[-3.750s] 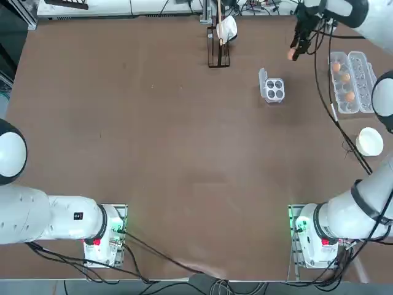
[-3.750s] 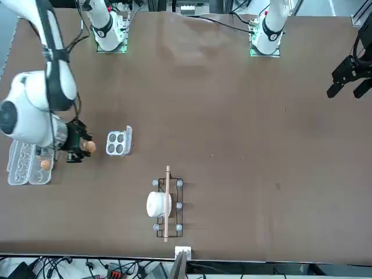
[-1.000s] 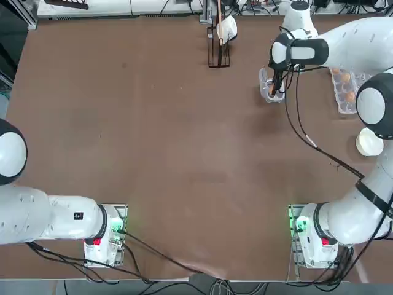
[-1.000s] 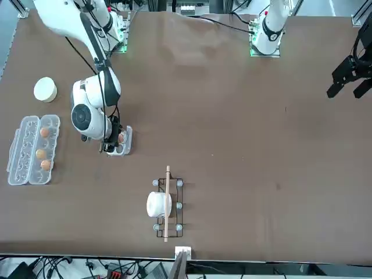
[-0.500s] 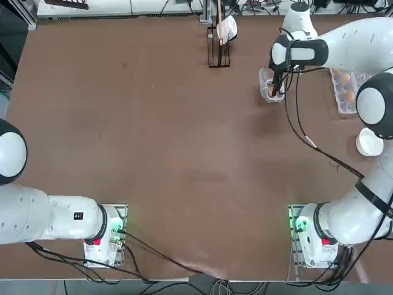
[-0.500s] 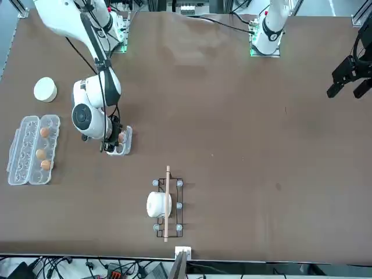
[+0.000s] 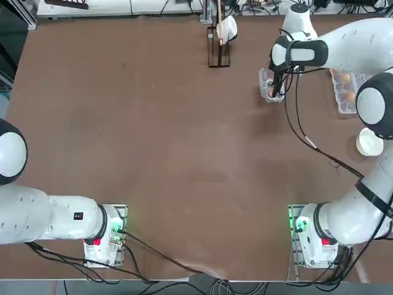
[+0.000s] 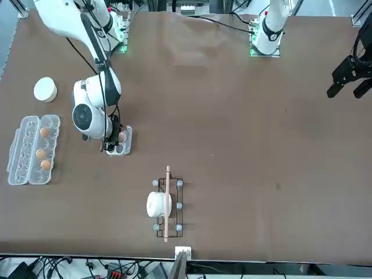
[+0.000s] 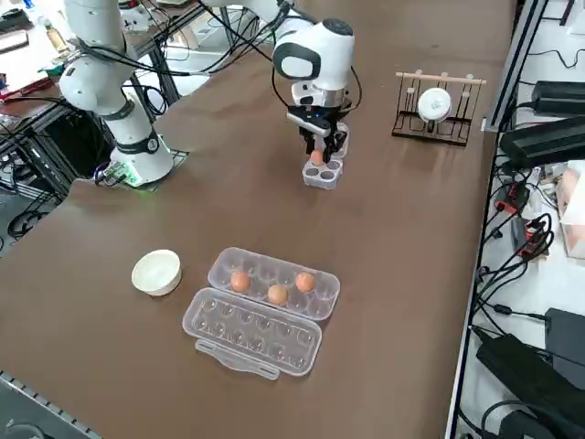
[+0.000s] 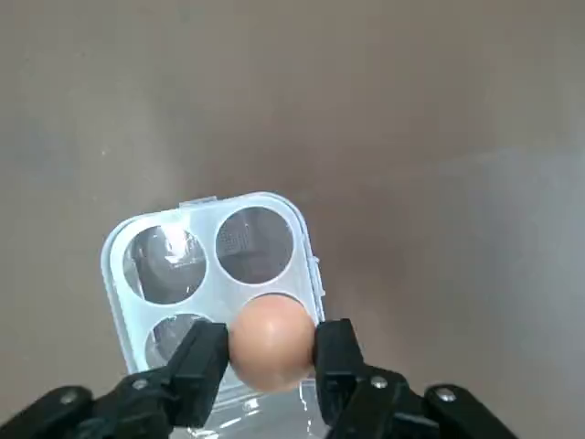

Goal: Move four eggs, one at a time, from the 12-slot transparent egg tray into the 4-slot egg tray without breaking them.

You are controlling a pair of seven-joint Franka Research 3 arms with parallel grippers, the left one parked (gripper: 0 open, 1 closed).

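Right gripper [image 10: 271, 358], pinching an egg [image 10: 271, 341], has carried it over from the 12-slot transparent egg tray [image 9: 274, 280] and now holds low over the 4-slot egg tray [image 10: 119, 240]; release looks next.

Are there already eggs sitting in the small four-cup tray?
No, the wrist view shows the 4-slot tray cups empty; the only egg there is gripped by the right tool.
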